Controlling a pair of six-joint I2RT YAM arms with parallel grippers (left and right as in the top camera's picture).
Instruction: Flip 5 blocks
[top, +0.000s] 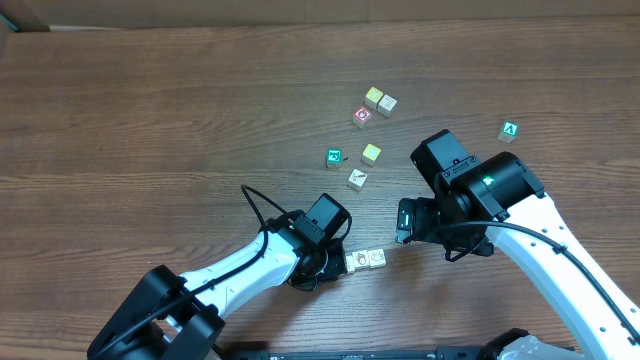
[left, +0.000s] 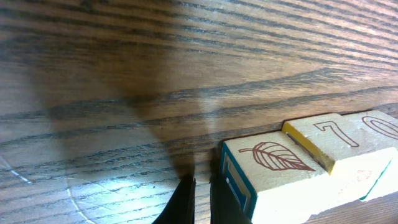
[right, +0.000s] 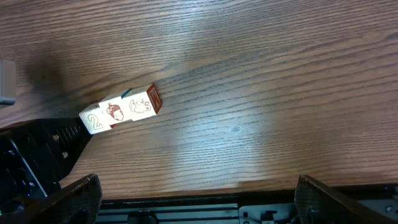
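Observation:
A short row of pale picture blocks (top: 368, 259) lies near the table's front edge. In the right wrist view the row (right: 121, 111) shows a "2", an acorn and an animal. My left gripper (top: 342, 263) is shut with nothing between its fingers, its tips (left: 202, 184) on the wood just left of the leaf-topped end block (left: 267, 167). Farther back lie a teal-faced block (top: 334, 157), a white block (top: 357, 179), a red-marked block (top: 362, 116) and a pale block (top: 387, 104). My right gripper (top: 405, 222) hovers open and empty right of the row, its fingers (right: 76, 198) far apart.
Two yellow-topped cubes (top: 373, 96) (top: 371, 153) sit among the back cluster. A green cube with a white "A" (top: 510, 131) stands alone at the right. The table's front edge and a dark rail (right: 186, 208) run well in front of the right gripper.

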